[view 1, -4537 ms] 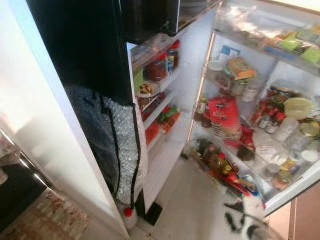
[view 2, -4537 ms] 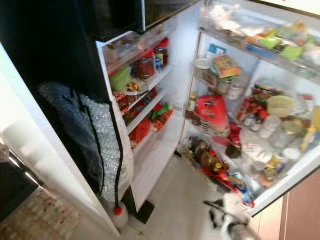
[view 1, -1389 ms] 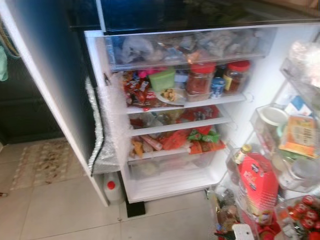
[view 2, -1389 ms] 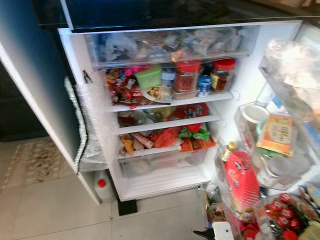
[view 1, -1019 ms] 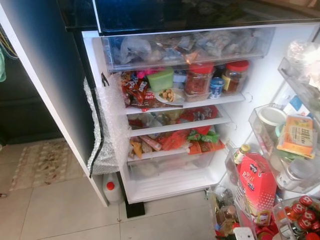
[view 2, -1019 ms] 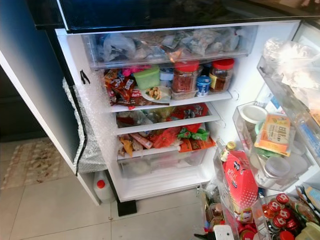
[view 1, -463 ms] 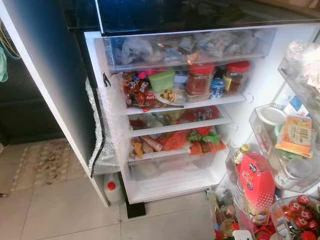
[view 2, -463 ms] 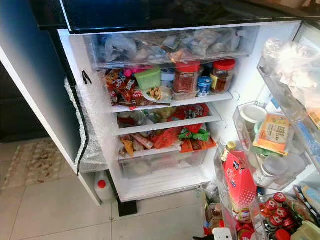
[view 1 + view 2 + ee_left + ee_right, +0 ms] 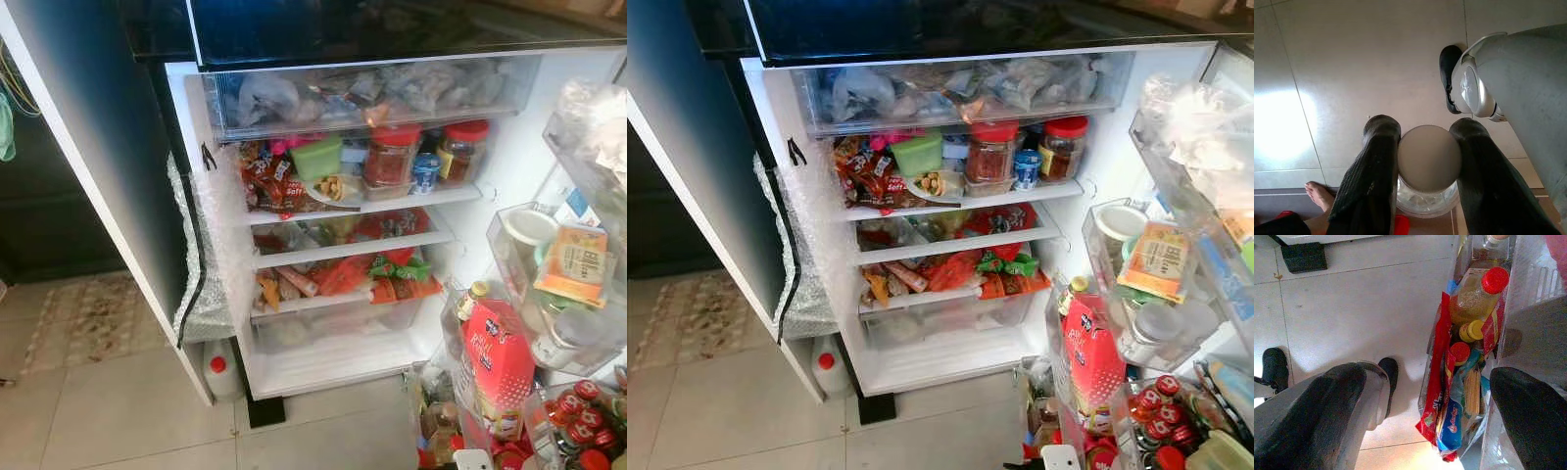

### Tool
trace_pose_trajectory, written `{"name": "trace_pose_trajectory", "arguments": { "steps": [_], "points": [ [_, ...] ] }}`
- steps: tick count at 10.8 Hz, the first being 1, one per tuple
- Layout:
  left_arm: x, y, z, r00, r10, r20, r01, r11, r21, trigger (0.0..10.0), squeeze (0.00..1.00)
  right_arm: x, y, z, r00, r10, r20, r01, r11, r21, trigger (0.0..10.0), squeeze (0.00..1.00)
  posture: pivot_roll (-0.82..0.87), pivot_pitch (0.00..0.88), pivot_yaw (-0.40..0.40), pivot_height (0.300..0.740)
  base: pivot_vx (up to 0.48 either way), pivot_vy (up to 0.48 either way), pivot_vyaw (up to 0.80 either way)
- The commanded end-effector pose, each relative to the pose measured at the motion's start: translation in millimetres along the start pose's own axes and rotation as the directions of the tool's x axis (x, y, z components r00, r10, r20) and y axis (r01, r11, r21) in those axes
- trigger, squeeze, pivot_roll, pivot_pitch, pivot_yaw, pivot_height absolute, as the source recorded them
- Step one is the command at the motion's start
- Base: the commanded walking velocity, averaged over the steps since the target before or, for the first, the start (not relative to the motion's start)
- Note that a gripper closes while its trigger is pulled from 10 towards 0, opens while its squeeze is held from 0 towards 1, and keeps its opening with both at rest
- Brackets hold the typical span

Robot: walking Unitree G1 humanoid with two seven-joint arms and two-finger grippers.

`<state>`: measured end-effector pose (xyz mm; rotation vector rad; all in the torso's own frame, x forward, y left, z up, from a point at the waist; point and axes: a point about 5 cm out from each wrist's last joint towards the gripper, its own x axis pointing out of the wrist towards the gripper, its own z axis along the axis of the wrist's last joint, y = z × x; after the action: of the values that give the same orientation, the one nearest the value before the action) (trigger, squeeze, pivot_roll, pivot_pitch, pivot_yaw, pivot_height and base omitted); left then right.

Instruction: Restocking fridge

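The fridge (image 9: pixel 323 59) stands open, and its white shelves are full. At the top there is a clear drawer (image 9: pixel 362 93) with bags inside. On the shelf below it stand a green box (image 9: pixel 315 155), a small plate with snacks (image 9: pixel 333 188) and two jars with red lids (image 9: pixel 392 155). The two lower shelves hold red and orange packets (image 9: pixel 343 276), and the clear bin at the bottom looks almost bare.

The open door (image 9: pixel 1176 294) is on the robot's right. Its racks carry a red carton (image 9: pixel 498 362), an orange box (image 9: pixel 573 264), a bottle with a gold cap and many small red caps (image 9: pixel 578 406). Bubble wrap (image 9: pixel 201 294) hangs on the dark panel at the left of the fridge. A white jug with a red cap (image 9: pixel 220 367) stands on the tiled floor (image 9: pixel 118 411) beside it.

The left gripper (image 9: pixel 1425 161) hangs over the floor, and its jaws are closed around a glass jar with a beige lid (image 9: pixel 1429 159), one finger on each side of the lid. A bare foot (image 9: pixel 1320 196) of a person shows on the floor below.

The right gripper (image 9: pixel 1430 406) holds nothing, its jaws spread wide, near the lowest door rack, where a bottle with a red cap (image 9: pixel 1481 296) and packets stand.
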<state>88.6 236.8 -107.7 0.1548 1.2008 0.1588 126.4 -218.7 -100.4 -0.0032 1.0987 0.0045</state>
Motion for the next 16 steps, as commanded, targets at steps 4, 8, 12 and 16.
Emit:
{"name": "trace_pose_trajectory", "arguments": {
  "steps": [4, 8, 12, 16],
  "points": [
    [-0.3, 1.7, -1.6, 1.0, -0.003, -0.003, 0.003, 1.0, -0.006, 10.0, 0.0, -0.3, -3.5, 2.4, 1.0, -0.01, 0.005, 0.01, 1.0, -0.012, 10.0, 0.0, -0.05, 0.0, -0.01, 0.74, 0.0, -0.315, 0.0],
    [-0.3, 1.8, -1.3, 1.0, -0.003, -0.002, 0.003, 1.0, -0.009, 10.0, 0.0, -0.3, -3.9, 2.7, 1.0, -0.011, 0.005, 0.011, 1.0, -0.014, 10.0, 0.0, -0.05, 0.0, -0.01, 0.74, 0.0, -0.32, 0.0],
    [-0.2, 1.6, -1.1, 1.0, -0.005, 0.0, 0.005, 1.0, -0.009, 10.0, 0.0, -0.3, -3.8, 2.8, 1.0, -0.009, 0.004, 0.009, 1.0, -0.014, 10.0, 0.0, -0.05, 0.0, -0.011, 0.74, 0.0, -0.322, 0.0],
    [-0.3, 3.0, 1.0, 1.0, 0.02, 0.024, -0.02, 1.0, -0.002, 10.0, 0.0, -0.1, -2.8, 2.7, 1.0, 0.006, -0.002, -0.006, 1.0, -0.029, 10.0, 0.0, -0.05, 0.0, -0.011, 0.74, 0.0, -0.158, 0.0]
  ]
}}
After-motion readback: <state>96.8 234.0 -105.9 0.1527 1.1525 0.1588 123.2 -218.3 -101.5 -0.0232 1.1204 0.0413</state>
